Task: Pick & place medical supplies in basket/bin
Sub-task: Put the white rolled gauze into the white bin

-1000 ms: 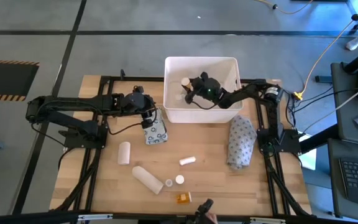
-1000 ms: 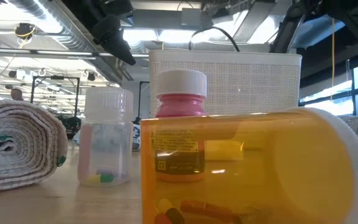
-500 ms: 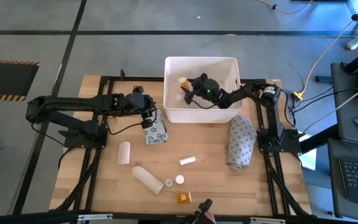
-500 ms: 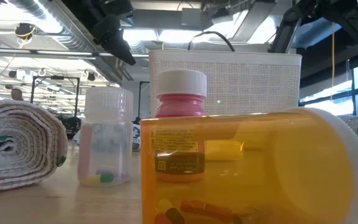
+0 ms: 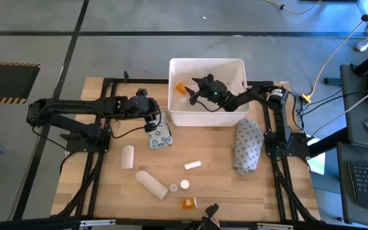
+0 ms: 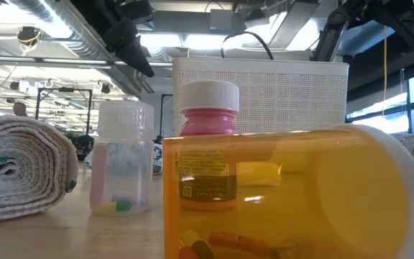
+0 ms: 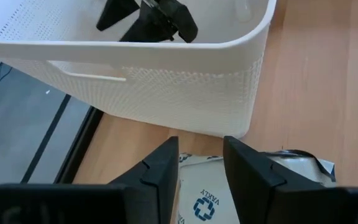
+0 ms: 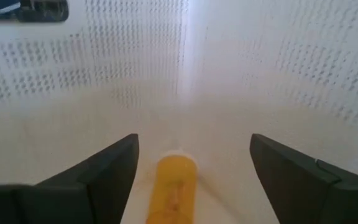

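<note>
The white bin (image 5: 206,114) stands at the table's far middle. My right gripper (image 5: 194,90) hangs open inside it, over an orange pill bottle (image 8: 170,186) that lies on its side on the bin's floor (image 5: 180,87). My left gripper (image 5: 151,121) is at the bin's near left corner, its fingers narrowly apart in the air above the flat grey packet (image 5: 161,137). Loose on the near table lie two white rolls (image 5: 128,156) (image 5: 152,184), a small white bottle (image 5: 192,165), little caps (image 5: 184,184) and another orange bottle (image 5: 188,203). My left gripper holds nothing; the grey packet shows between the two fingers (image 7: 165,167). The fingers come from above, pointing down. The packet lies flat on the table, below the fingers.
A grey patterned cloth bundle (image 5: 248,145) lies to the right of the bin's near wall. The low view looks past an orange bottle (image 6: 293,194), a pink bottle with a white cap (image 6: 208,144), a clear bottle (image 6: 124,169) and a roll (image 6: 20,169). Black frame rails edge the table.
The orange bottle, whose white cap showed at my right gripper's fingertips inside the bin, has dropped clear of them. It now lies on its side on the bin's floor, toward the bin's left wall. My left arm has kept still.
</note>
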